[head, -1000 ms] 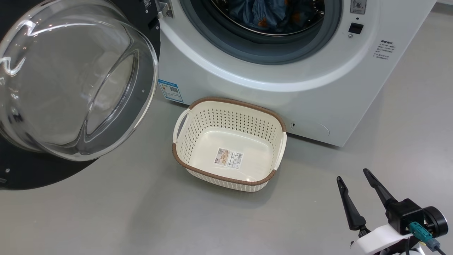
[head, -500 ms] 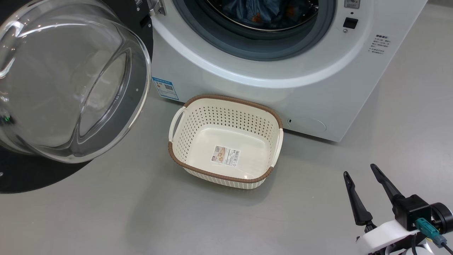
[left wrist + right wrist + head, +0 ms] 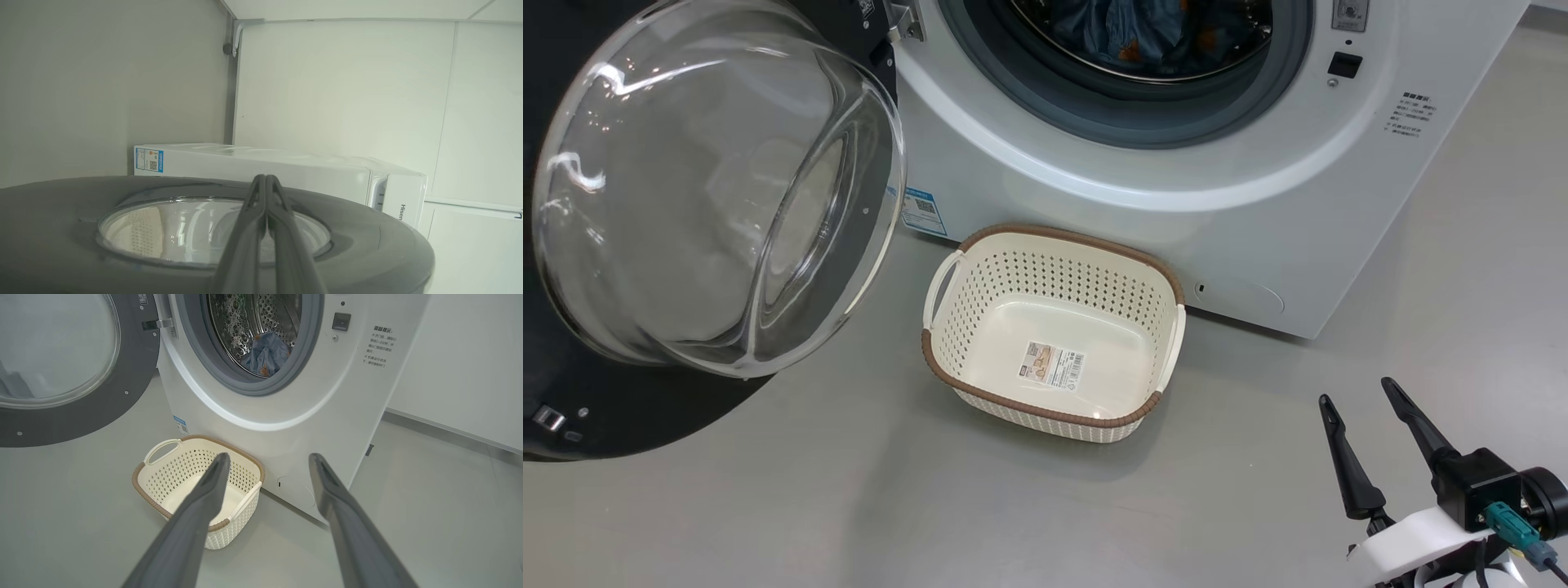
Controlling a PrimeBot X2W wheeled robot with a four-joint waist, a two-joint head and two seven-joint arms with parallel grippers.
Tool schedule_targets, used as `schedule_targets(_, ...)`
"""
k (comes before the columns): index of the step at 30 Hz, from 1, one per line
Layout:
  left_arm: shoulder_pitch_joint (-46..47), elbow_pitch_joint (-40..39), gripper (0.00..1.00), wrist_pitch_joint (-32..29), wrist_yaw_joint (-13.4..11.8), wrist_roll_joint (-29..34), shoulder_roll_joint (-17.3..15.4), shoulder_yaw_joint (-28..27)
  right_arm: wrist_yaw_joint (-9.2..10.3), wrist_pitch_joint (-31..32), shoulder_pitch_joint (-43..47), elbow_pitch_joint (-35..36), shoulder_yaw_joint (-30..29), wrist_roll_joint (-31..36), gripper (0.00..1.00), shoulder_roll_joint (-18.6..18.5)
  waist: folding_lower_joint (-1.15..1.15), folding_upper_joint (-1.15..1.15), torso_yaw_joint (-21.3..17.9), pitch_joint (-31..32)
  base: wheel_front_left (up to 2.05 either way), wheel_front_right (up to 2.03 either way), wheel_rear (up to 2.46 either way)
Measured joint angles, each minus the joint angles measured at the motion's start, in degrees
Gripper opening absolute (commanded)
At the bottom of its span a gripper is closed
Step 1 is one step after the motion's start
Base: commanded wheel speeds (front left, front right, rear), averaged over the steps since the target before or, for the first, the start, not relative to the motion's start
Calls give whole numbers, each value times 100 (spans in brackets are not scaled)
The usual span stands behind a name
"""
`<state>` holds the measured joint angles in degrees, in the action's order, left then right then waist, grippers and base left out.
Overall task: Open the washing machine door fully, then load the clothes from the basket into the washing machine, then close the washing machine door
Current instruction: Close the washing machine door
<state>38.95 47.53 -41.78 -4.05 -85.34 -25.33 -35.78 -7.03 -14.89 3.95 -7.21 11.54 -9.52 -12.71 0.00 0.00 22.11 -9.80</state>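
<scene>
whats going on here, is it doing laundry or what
A two-armed robot is loading a washing machine. The clothes are already in the drum and the basket on the floor is empty. The door stands open; the left gripper, shut, is at its outer face, probably to push it closed. The right gripper hangs open, holding nothing.
</scene>
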Motion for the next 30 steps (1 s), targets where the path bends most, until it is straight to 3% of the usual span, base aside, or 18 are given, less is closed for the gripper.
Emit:
schedule_targets(17,-310,-164,0,-1031,550,-44,456,575,0,0,23,-49,-47,-1,100,86,0,0,162,305,0,0,0)
schedule_targets(30,-609,-602,0,-1644,767,-44,714,888,0,0,126,-65,45,-2,100,332,0,0,118,580,0,0,0)
